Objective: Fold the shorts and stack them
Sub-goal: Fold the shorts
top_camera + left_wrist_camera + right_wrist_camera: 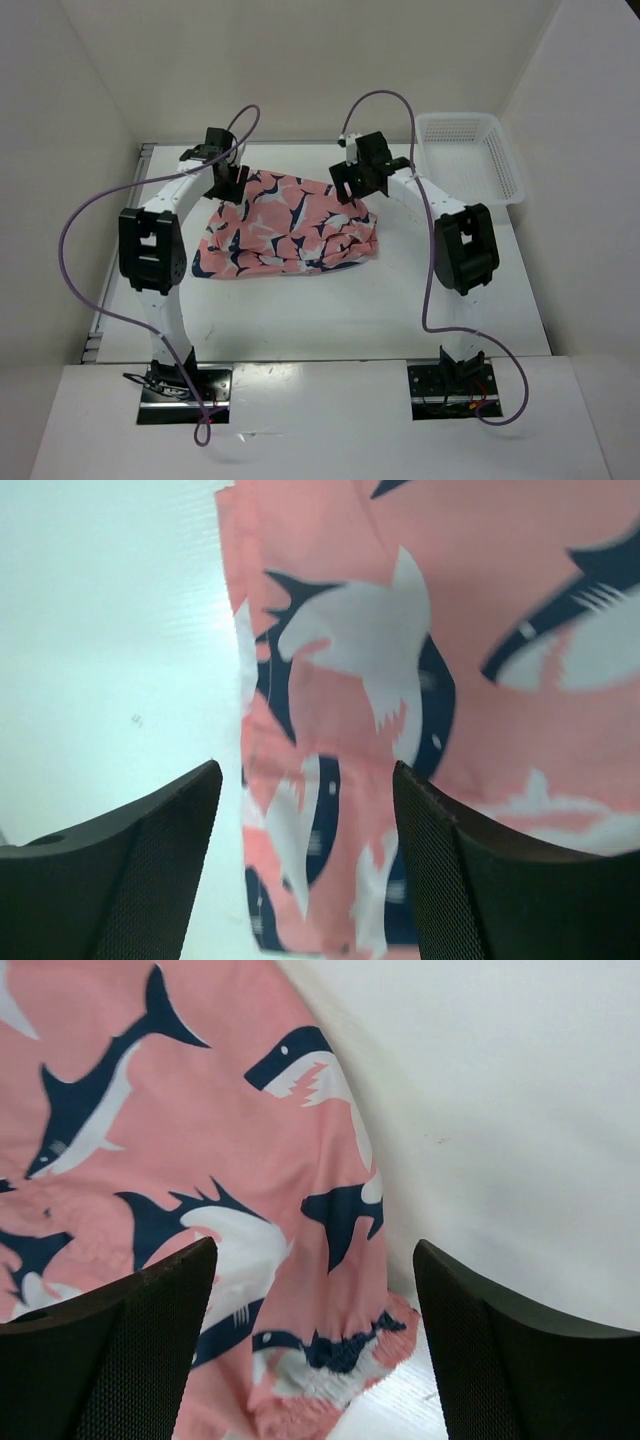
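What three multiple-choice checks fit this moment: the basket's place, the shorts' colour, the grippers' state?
1. The white basket sits: A) at the far right of the table B) near left C) near middle.
2. The shorts are mainly: A) green B) salmon pink C) grey.
3. The left gripper and right gripper are: A) both shut on cloth B) one open, one shut C) both open.
1 A: the top view shows it in the far right corner. 2 B: pink with a navy and white print. 3 C: both wrist views show the jaws spread, with nothing pinched.
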